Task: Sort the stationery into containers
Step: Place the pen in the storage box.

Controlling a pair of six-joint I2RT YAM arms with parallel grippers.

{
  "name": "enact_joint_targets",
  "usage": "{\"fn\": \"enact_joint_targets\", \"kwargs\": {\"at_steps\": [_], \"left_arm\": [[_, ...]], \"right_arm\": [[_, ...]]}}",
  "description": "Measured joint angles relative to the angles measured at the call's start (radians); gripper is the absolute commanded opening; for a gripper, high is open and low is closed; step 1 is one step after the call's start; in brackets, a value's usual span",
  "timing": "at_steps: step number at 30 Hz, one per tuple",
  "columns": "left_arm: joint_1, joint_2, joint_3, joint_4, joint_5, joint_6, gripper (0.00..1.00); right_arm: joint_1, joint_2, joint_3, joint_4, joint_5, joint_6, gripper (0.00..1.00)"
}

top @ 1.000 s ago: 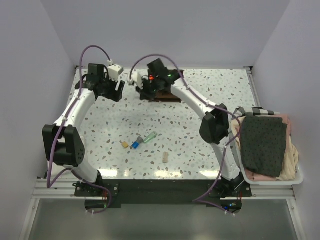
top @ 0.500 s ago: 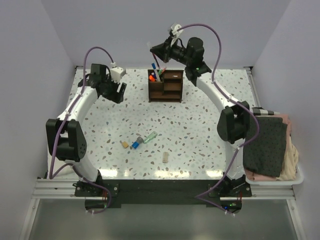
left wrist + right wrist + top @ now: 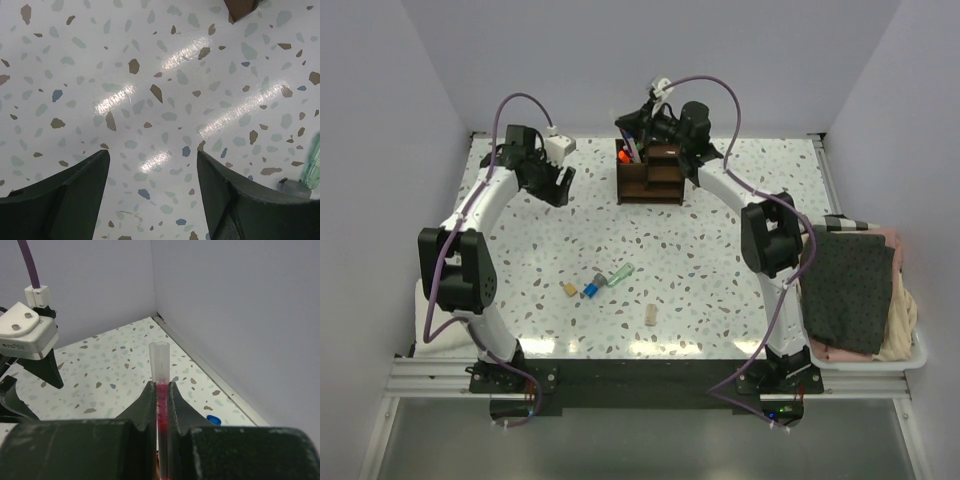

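Got right jaws clamped on a thin pen [image 3: 161, 371]: red ink, clear end poking up past them. Holding it above the left end of the wooden organizer [image 3: 660, 182], far middle of the bench [image 3: 740, 290]. Cannot tell whether its lower end is inside a compartment. Seeing an orange marker [image 3: 623, 155] and other pens standing in the organizer's left compartment. Got left jaws spread apart, gripping nothing, over bare bench off to the organizer's left. Loose mid-bench, clustered: tan block [image 3: 569, 288], blue-capped piece [image 3: 590, 289], grey piece [image 3: 600, 280], green marker [image 3: 621, 272]. Second tan block [image 3: 651, 314] nearby, closer to the arm bases. Cloth pile [image 3: 850, 285] at right edge.
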Motion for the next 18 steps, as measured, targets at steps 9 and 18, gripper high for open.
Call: {"fn": "enact_joint_targets", "kwargs": {"at_steps": [9, 18], "left_arm": [[0.0, 0.037, 0.036, 0.0, -0.001, 0.002, 0.75], [-0.006, 0.077, 0.058, -0.001, -0.001, 0.008, 0.76]], "right_arm": [[-0.002, 0.003, -0.063, 0.076, 0.0, -0.045, 0.0], [-0.006, 0.003, -0.203, 0.152, 0.01, -0.09, 0.0]]}}
